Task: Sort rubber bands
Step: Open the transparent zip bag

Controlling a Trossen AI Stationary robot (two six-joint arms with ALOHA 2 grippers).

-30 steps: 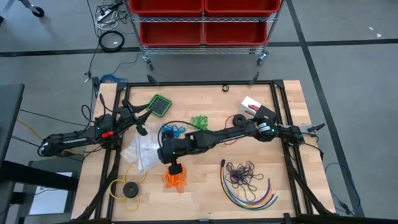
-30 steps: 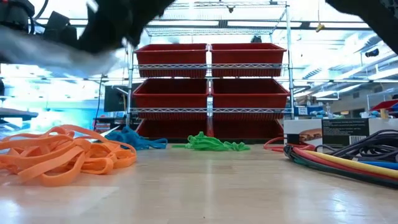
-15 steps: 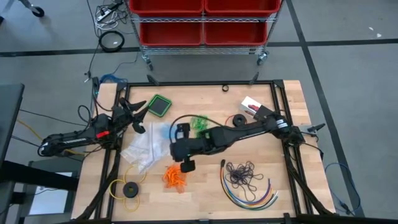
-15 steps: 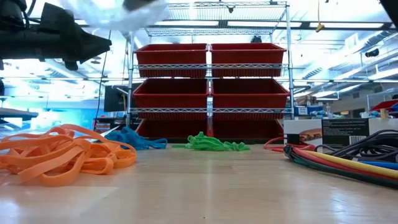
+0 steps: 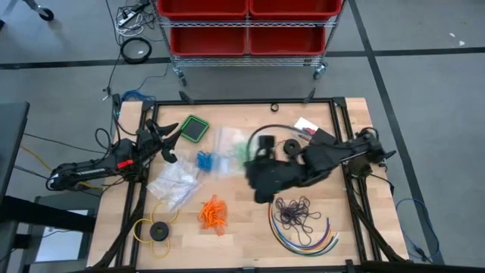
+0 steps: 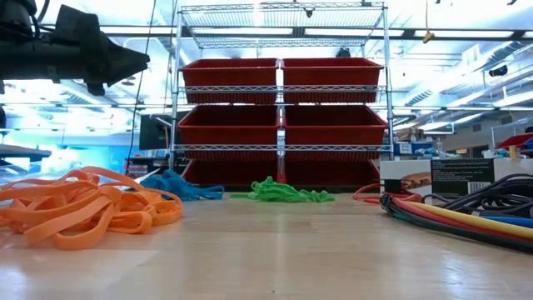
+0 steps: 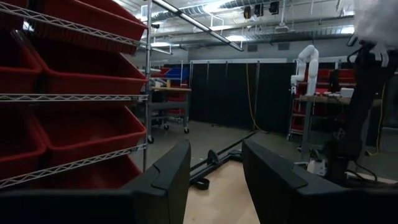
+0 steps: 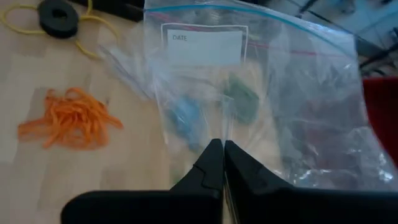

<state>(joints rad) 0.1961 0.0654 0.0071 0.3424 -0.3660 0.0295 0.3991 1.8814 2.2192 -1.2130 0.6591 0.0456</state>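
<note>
My right gripper [image 5: 245,155] is above the table's middle, shut on a clear zip bag [image 8: 249,93] with a white DATE label; the bag also shows in the high view [image 5: 227,142]. Blue bands [image 5: 204,161] and green bands [image 5: 242,149] lie on the table under it and show through it. Orange bands [image 5: 214,214] lie nearer the front edge. Dark purple bands [image 5: 292,212] lie at the front right. My left gripper [image 5: 175,146] waits open above the table's left side, its fingers [image 7: 168,180] pointing level into the room. My right gripper pinches the bag between its two shut fingers [image 8: 211,163], at the bag's edge opposite the zip [image 8: 222,134]. The fingers slant down toward the table's left. The bag spreads out beyond the fingertips, lifted off the table, its zip end farthest from the fingers.
More clear bags [image 5: 174,182] lie left of centre. A yellow ring with a black disc [image 5: 155,230] is at the front left, and multicoloured cables [image 5: 303,239] at the front right. A green square object [image 5: 195,127] and a white box [image 5: 307,127] are toward the far edge.
My right gripper has swung from above the orange bands toward the table's right and far side, rising with the clear bag. The bag has come up off the table and now hangs over the blue and green bands.
</note>
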